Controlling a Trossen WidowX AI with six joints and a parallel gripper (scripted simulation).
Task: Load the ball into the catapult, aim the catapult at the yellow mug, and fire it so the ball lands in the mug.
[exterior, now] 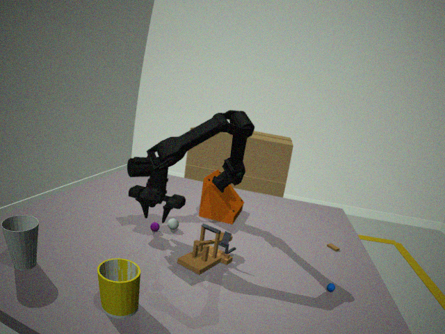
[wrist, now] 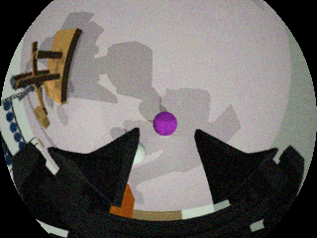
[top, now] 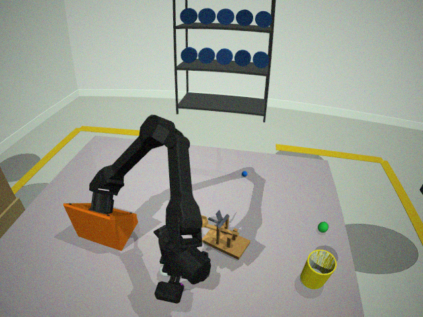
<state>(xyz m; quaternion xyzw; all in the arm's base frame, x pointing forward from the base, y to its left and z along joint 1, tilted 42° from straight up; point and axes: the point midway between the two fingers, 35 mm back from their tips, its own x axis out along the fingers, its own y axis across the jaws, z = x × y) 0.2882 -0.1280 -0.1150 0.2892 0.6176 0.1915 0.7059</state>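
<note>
My gripper (exterior: pixel 154 219) (wrist: pixel 167 132) points down and is open, with nothing between its fingers. Its tips are just above the purple ball (top: pixel 182 284) (exterior: pixel 154 226) (wrist: pixel 164 123), which rests on the table; the arm mostly hides it in the top view. A white ball (top: pixel 163 271) (exterior: pixel 172 223) (wrist: pixel 140 154) lies close by, partly behind a finger in the wrist view. The wooden catapult (top: pixel 232 247) (exterior: pixel 199 262) (wrist: pixel 56 89) stands on the table; its cup end is partly hidden. The yellow mug (top: pixel 314 276) (exterior: pixel 119 294) stands upright, beyond the catapult's front end.
A green ball (top: pixel 323 226) lies near the yellow mug. A blue ball (top: pixel 244 173) (exterior: pixel 331 287) and a small wooden block (exterior: pixel 333 246) lie on the catapult's other side. A grey cup (exterior: pixel 23 248) stands near the mug. The arm rises from an orange mount (top: pixel 98 228) (exterior: pixel 219 208).
</note>
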